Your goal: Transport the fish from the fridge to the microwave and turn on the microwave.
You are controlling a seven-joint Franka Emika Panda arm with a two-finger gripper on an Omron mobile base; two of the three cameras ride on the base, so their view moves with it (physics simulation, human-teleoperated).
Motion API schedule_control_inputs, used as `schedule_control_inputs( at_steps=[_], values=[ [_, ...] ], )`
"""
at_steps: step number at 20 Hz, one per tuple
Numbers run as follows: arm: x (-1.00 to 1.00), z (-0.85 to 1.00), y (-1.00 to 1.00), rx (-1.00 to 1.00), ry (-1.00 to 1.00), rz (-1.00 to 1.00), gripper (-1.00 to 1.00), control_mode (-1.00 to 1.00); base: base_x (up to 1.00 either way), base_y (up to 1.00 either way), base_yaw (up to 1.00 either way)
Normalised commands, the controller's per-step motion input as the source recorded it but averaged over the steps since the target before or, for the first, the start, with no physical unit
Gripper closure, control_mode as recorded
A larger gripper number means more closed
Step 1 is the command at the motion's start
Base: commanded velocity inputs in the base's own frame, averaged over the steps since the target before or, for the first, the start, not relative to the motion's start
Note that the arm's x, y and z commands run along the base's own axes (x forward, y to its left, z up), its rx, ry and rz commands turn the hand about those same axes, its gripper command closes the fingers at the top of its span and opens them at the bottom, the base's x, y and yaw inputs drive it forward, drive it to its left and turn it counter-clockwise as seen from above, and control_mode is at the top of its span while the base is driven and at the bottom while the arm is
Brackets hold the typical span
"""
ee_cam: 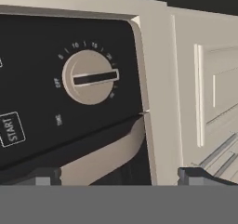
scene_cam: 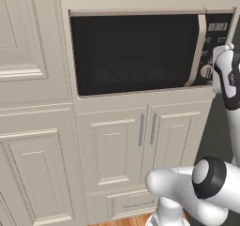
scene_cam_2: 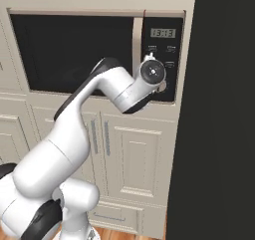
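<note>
Two cream cabinet doors (scene_cam: pixel 143 145) sit below my closed microwave (scene_cam: pixel 136 51); gripper (ee_cam: pixel 121 175) spread wide before its knob (ee_cam: pixel 89 76).

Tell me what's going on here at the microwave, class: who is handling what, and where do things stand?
A white robot arm has reached up to the built-in microwave above the cream cabinet doors. Its end effector is open, holds nothing, and faces the black control panel, close to the knob and the START button. The microwave's dark glass door is closed. Whether anything lies inside cannot be told through the glass.
</note>
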Motion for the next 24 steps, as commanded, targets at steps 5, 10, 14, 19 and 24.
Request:
schedule_control_inputs(
  at_steps=[5, 10, 14, 19, 24],
  values=[
    [0.11, 0.1, -0.14, 0.11, 0.0, 0.02, -1.0, -1.0, 0.0, 0.0, 0.0],
    [0.19, 0.09, -0.12, 0.06, -0.02, 0.01, -1.0, -1.0, 0.0, 0.0, 0.0],
    [0.26, 0.08, 0.0, 0.01, -0.02, 0.0, -1.0, -1.0, 0.0, 0.0, 0.0],
    [0.25, 0.03, 0.0, 0.02, 0.0, 0.0, -1.0, -1.0, 0.0, 0.0, 0.0],
    [0.23, 0.0, -0.05, 0.01, 0.0, 0.0, -1.0, -1.0, 0.0, 0.0, 0.0]
  ],
)
